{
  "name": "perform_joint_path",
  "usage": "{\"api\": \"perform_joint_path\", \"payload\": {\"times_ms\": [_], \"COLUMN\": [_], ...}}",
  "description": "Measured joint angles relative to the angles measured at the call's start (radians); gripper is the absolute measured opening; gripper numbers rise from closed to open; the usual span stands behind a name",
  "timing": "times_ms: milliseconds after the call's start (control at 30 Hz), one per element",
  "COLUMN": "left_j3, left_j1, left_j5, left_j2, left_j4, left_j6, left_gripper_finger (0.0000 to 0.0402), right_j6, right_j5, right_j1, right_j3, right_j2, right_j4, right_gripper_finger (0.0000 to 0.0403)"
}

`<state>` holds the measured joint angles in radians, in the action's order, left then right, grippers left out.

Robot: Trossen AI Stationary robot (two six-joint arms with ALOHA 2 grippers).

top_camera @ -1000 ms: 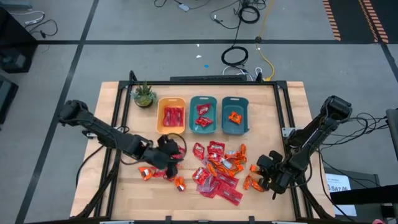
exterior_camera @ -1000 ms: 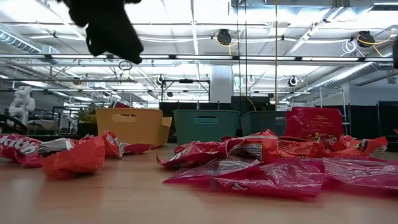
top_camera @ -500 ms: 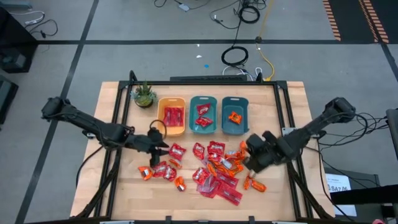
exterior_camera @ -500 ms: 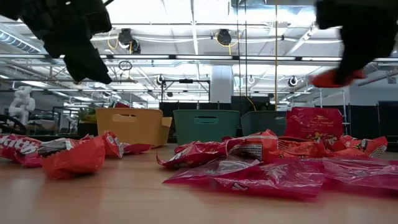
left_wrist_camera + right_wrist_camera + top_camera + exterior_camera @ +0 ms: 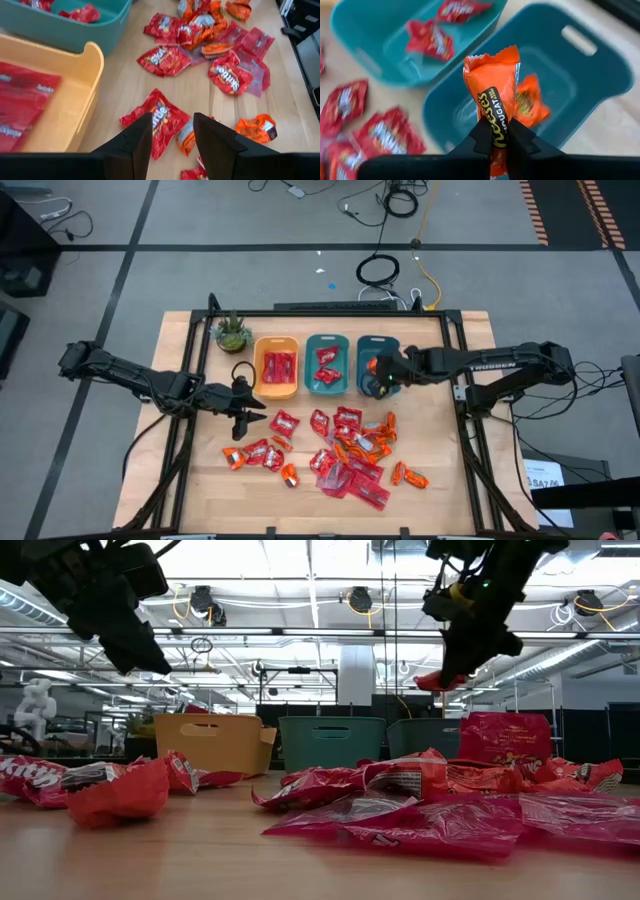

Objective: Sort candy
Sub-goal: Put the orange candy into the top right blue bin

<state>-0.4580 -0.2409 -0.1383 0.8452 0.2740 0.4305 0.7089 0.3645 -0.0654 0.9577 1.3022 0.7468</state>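
The candy lies as a heap of red and orange packets on the wooden table, with more pieces inside three bins. My right gripper is shut on an orange wrapped piece and hangs over the right teal bin, which holds another orange piece. My left gripper stands open above the table beside the yellow bin. Its fingers are over a red packet that lies flat on the wood, and they touch nothing. My right gripper pinches one end of the orange wrapper between its two fingers. The fingers slant down from the table's right side. The rest of the piece sticks out past the fingertips, lifted clear above the right teal bin; in the low view its end shows below the fingers.
The middle teal bin holds red squarish packets, and the yellow bin holds longer red ones. A small potted plant stands at the far left corner. Loose orange pieces lie near the right front, others at the left front.
My right gripper has risen from the table's near right corner and swung toward the far edge, turning as it went, carrying the orange piece to a spot over the right teal bin. My left gripper has drawn back from the heap toward the table's left edge, still open.
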Motion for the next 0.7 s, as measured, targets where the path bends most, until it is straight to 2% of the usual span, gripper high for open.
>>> {"api": "perform_joint_path", "payload": {"times_ms": [233, 500, 700], "left_j3": [0.000, 0.000, 0.000], "left_j1": [-0.001, -0.002, -0.002], "left_j5": [0.000, 0.000, 0.000], "left_j2": [0.000, 0.000, 0.001], "left_j4": [0.004, -0.002, -0.004], "left_j6": [0.001, 0.001, 0.002], "left_gripper_finger": [0.0153, 0.0153, 0.0153], "right_j6": [0.013, 0.030, 0.039], "right_j5": [-0.004, -0.004, -0.017], "right_j1": [-0.084, -0.087, -0.080], "right_j3": [0.000, 0.000, 0.000], "right_j2": [0.000, 0.000, 0.000], "right_j4": [-0.007, -0.006, 0.012], "right_gripper_finger": [0.0091, 0.0181, 0.0225]}}
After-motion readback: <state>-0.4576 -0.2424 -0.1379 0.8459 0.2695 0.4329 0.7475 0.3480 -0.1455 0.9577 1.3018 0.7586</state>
